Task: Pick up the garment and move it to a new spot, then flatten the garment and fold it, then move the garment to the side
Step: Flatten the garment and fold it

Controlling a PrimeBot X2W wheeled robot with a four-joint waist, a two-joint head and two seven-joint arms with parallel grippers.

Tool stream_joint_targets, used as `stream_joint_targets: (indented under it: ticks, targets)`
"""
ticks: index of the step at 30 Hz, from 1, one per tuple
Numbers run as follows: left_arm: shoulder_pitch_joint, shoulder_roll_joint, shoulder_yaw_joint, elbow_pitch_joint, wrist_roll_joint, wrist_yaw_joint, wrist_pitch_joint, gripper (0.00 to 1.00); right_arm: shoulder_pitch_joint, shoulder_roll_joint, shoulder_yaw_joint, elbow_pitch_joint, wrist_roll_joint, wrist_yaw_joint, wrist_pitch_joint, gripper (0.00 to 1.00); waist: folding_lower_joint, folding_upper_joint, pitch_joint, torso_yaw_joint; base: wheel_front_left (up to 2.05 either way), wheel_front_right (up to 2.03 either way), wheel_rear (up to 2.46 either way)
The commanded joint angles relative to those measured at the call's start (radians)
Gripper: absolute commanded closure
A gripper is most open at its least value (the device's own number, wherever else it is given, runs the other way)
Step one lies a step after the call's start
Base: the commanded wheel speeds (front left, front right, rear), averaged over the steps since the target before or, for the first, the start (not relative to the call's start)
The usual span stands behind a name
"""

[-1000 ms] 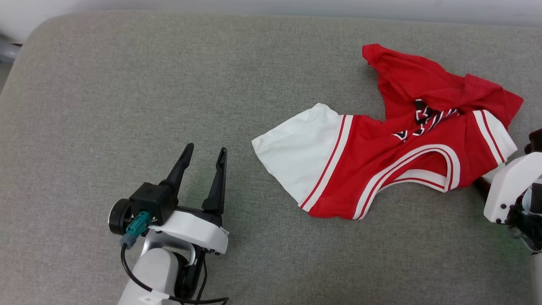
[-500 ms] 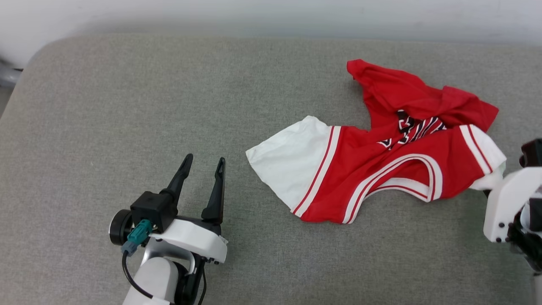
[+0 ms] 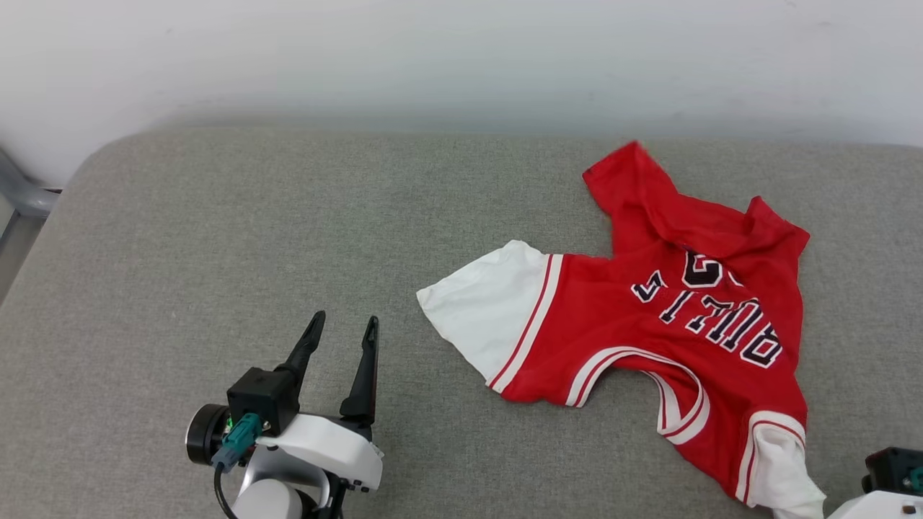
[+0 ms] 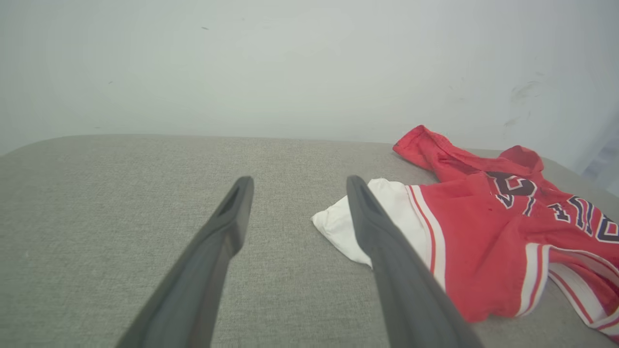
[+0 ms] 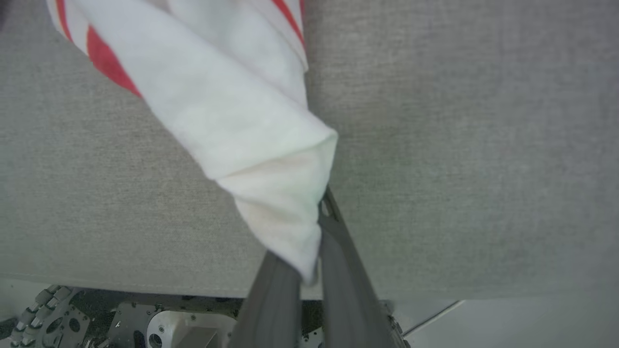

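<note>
Garment pinched by one sleeve, lower right.
My right gripper is clamped on it, left gripper wide and empty; I'd lift high, slowly.

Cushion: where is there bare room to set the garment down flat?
Freest: the left half of the cushion, bordered by the wall behind, the open left end effector in front and the garment on the right. A narrower strip runs between garment and wall. Crowded: the right side, where the right end effector pinches a white sleeve.
</note>
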Motion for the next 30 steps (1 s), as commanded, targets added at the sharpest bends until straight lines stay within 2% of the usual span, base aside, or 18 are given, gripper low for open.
stream_joint_targets:
  ticks: [1,2,3,12,18,24,30]
  targets:
    - [0.008,0.007,-0.002,-0.001,0.003,0.002,-0.002,0.00,0.005,0.008,0.000,0.011,0.019,-0.001,-0.022,0.86,0.0001,0.0000,-0.002,-0.001,0.00,0.00,0.00]
    - [0.010,0.009,-0.003,-0.001,0.004,0.002,-0.002,0.00,0.007,0.011,0.002,0.021,0.019,-0.001,-0.047,0.12,0.0001,0.0000,-0.004,-0.002,0.00,0.00,0.00]
    - [0.012,0.010,-0.004,-0.001,0.004,0.003,-0.001,0.00,0.006,0.013,0.004,0.029,0.017,-0.001,-0.081,0.00,0.0001,0.0000,-0.005,-0.002,0.00,0.00,0.00]
    - [0.046,0.027,-0.002,-0.005,-0.007,0.015,0.015,0.00,-0.040,0.023,0.021,0.041,0.047,-0.001,-0.455,0.00,0.0001,0.0000,-0.040,-0.010,0.00,0.00,0.00]
    - [0.075,0.031,0.000,-0.011,-0.017,0.027,0.029,0.00,-0.038,0.023,0.042,0.016,0.034,-0.001,-0.646,0.00,0.0001,0.0000,-0.072,-0.017,0.00,0.00,0.00]
    - [0.082,0.042,0.003,-0.028,-0.022,0.037,0.044,0.00,-0.040,0.024,0.080,-0.025,0.013,-0.001,-0.735,0.00,0.0001,0.0000,-0.094,-0.027,0.00,0.00,0.00]
    - [0.021,0.069,-0.004,-0.065,-0.015,0.025,0.068,0.00,-0.056,0.024,0.133,-0.081,-0.008,-0.001,-0.754,0.00,0.0001,0.0000,-0.073,-0.051,0.00,0.00,0.00]
